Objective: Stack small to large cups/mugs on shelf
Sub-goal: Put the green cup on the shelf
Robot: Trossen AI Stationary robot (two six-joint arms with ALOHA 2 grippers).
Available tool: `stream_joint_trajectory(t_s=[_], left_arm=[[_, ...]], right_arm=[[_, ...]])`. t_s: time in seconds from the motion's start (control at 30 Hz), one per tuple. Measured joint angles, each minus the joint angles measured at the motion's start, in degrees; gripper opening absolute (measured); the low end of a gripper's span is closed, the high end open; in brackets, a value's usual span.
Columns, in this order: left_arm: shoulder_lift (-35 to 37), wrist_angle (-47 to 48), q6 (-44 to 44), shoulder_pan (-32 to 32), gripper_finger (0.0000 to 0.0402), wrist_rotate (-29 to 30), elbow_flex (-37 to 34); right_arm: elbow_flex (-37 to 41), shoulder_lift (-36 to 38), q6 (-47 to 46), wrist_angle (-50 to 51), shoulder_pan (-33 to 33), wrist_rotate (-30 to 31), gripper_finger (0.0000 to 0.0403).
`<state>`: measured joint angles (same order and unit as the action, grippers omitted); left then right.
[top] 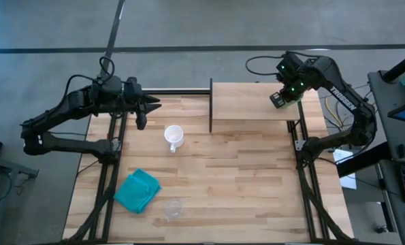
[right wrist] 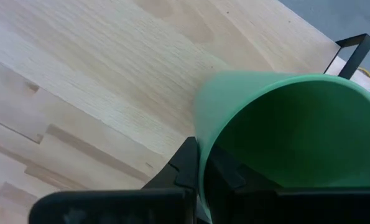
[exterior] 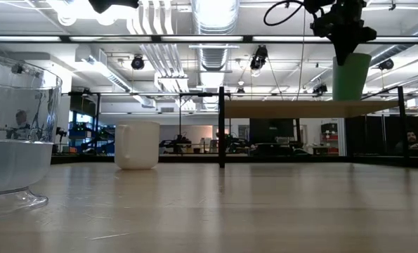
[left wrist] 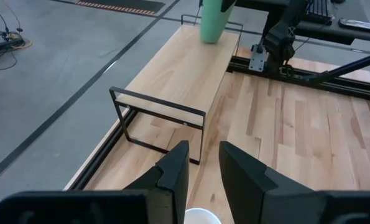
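Pale wood counter (top: 243, 177) carries the white mug (top: 173, 137) and clear cup (top: 173, 209); right gripper (right wrist: 200, 168) pinches the green cup (exterior: 351, 76) rim on the shelf (top: 256, 101); left gripper (left wrist: 202, 163), parted, waits; a tilted release could topple it.

Non-task stuff: teal folded cloth (top: 137, 191) lies on the worktop (top: 243, 184) near its front-left corner, slightly rumpled. Worktop is light butcher-block planks on a black metal frame (top: 111, 163). Grey concrete floor (top: 188, 27) around it, with dark floor lines. Cables (top: 338, 109) bundle off the right edge beside a dark equipment stand (top: 399, 102). Low view shows ceiling ductwork (exterior: 212, 28), striplights and a glazed workshop behind; a person (exterior: 20, 121) sits far left, another person (exterior: 409, 139) far right, both too small for detail.
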<state>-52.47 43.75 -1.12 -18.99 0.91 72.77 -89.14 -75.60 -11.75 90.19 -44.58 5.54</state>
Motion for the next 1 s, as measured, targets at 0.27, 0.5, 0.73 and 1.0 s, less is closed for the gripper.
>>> stream_joint_trajectory(t_s=[0.27, 0.5, 0.73, 1.0], left_arm=[[0.0, 0.0, 0.0, 0.0, 0.0075, 0.0, 0.0], [0.0, 0.0, 0.0, 0.0, 0.0075, 0.0, 0.0], [0.0, 0.0, 0.0, 0.0, 0.0075, 0.0, 0.0], [0.0, 0.0, 0.0, 0.0, 0.0075, 0.0, 0.0]], right_arm=[[0.5, -0.4, -0.2, -0.1, 0.0, -0.1, 0.0032], [0.6, -1.1, -0.1, -0.2, 0.0, 0.3, 0.0068], [0.6, 0.2, -0.1, -0.1, 0.0, 0.5, 0.0102], [-0.5, 2.1, 0.8, -0.1, 0.0, 0.5, 0.0104]])
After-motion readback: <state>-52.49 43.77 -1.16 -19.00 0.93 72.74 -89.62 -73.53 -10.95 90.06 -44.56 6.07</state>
